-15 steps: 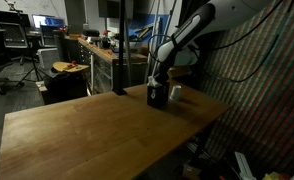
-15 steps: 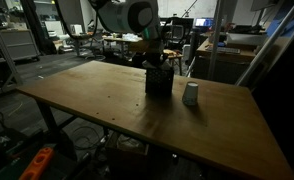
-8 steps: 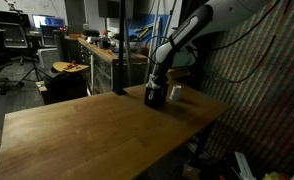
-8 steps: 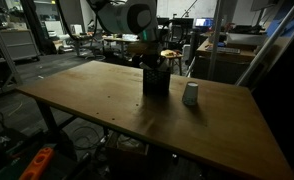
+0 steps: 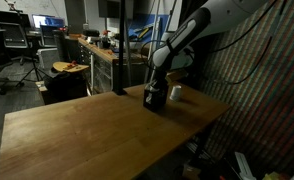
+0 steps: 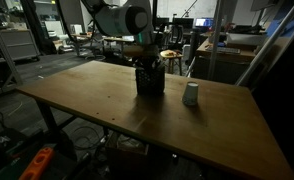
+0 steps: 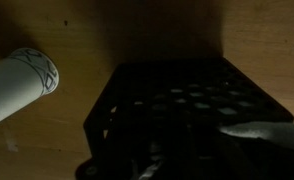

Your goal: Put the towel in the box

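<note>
Box (image 6: 150, 85): one, black; one white cup (image 6: 191, 94) near; pincer (image 6: 146, 60) grip unclear.

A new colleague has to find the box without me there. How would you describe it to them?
On the big wooden table, look where the robot arm reaches down. The box stands right below it. It is black and open-topped with perforated walls, unlike the small white cup beside it.

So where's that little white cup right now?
In both exterior views the white cup sits on the wooden table, just to the picture's right of the black box and apart from it; the wrist view shows it at left.
</note>
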`<state>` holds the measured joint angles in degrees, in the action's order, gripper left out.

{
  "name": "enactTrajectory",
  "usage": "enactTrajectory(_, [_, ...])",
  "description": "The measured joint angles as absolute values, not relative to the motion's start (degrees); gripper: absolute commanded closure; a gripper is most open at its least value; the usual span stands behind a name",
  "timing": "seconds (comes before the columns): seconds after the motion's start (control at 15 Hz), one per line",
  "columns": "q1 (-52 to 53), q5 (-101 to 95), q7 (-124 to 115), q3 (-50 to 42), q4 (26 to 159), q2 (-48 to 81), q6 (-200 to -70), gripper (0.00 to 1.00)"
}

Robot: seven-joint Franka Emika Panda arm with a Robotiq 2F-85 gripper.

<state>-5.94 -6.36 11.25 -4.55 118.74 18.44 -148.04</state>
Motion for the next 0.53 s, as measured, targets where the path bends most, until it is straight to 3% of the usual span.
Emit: enactTrajectory(0.53, [-5.4,-7.7,11.0,-4.6,118.4,19.0,-145.2,0.93])
